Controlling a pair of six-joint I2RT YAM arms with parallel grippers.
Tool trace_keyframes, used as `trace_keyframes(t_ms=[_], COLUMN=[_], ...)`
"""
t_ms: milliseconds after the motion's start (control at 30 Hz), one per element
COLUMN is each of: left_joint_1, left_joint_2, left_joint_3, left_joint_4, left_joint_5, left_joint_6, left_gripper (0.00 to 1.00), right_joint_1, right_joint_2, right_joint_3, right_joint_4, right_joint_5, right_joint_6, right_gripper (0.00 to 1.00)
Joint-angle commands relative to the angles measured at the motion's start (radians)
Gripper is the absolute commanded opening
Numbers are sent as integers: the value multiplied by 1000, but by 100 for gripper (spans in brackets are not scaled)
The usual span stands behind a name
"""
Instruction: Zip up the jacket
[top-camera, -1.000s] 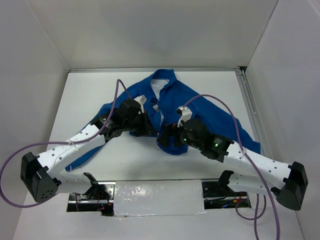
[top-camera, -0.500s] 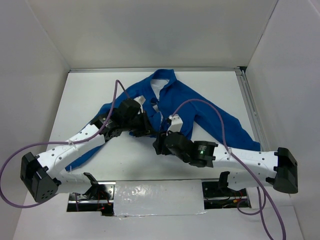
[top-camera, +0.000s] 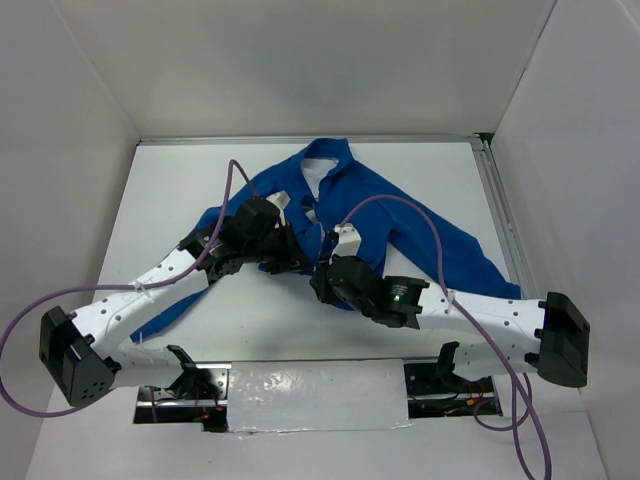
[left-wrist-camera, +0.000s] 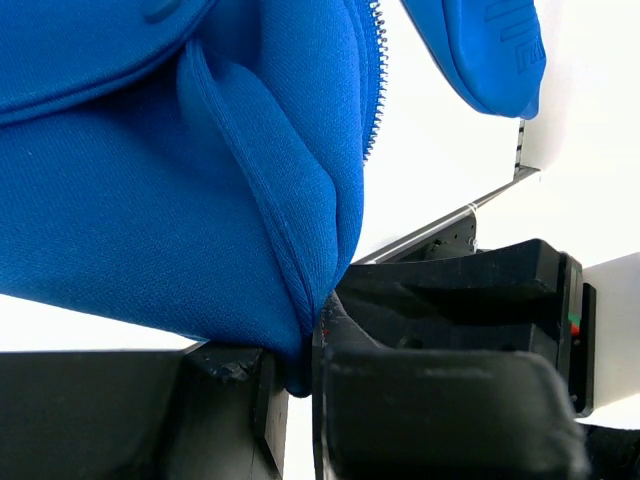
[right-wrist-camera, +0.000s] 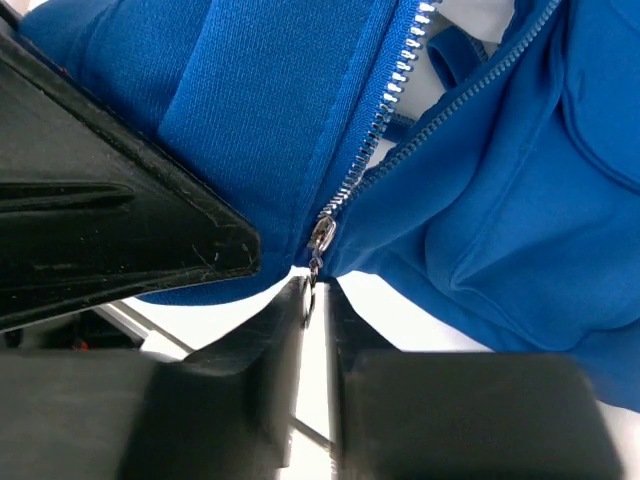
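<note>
right gripper (right-wrist-camera: 315, 300): closing narrow on the zipper pull (right-wrist-camera: 320, 238), right at jacket hem, arm reaching in low from near edge
left gripper (left-wrist-camera: 300, 370): pinching the hem fold (left-wrist-camera: 305, 300) just beside the zipper teeth (left-wrist-camera: 372, 80), arm stretching in from left
jacket (top-camera: 400, 215): lying spread mid-table, collar far, front still mostly open
handling: soft, light, bunching easily; judging hem needs holding taut, take the pull only
zipper: slider sitting at bottom, teeth splitting above it

Matt blue knit-cloth jacket (right-wrist-camera: 250, 90), shiny metal zipper (right-wrist-camera: 385, 100), scuffed black plastic fingers (right-wrist-camera: 120, 210), smooth white table (top-camera: 290, 310)
</note>
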Motion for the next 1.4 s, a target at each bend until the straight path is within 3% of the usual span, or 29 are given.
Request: trace_keyframes(t_ms=[0, 67, 433, 733, 933, 1133, 1167, 1267, 1333, 1367], left_joint_1=[3, 3, 3, -6, -8, -8, -9, -8, -8, -6], left_joint_2=[-38, -40, -4, -58, -61, -69, -67, -49, -50, -55], left_joint_3=[2, -1, -11, -102, -125, -98, -90, -58, -47, -44], left_joint_4=[33, 32, -16, 12, 42, 8, -9, -56, -40, -36], left_joint_5=[13, 7, -50, -33, -12, 4, -3, -36, -32, -27], left_joint_6=[1, 7, 118, 225, 234, 242, 225, 187, 172, 167], left_gripper=[0, 0, 0, 0, 0, 0, 3, 40, 52, 71], right_joint_1=[-11, -19, -49, -59, -43, -29, -28, -28, -19, -17], right_joint_2=[6, 5, 34, 89, 95, 107, 121, 117, 97, 89], right_joint_3=[12, 15, 116, 230, 219, 215, 225, 233, 225, 218], right_joint_4=[64, 54, -146, -298, -223, -159, -181, -170, -160, -154], right_joint_5=[-2, -5, -109, 76, 4, 306, 335, 280, 194, 164], right_joint_6=[-27, -22, -284, -399, -481, -441, -433, -439, -435, -426], right_gripper=[17, 0, 0, 0, 0, 0, 0, 0, 0, 0])
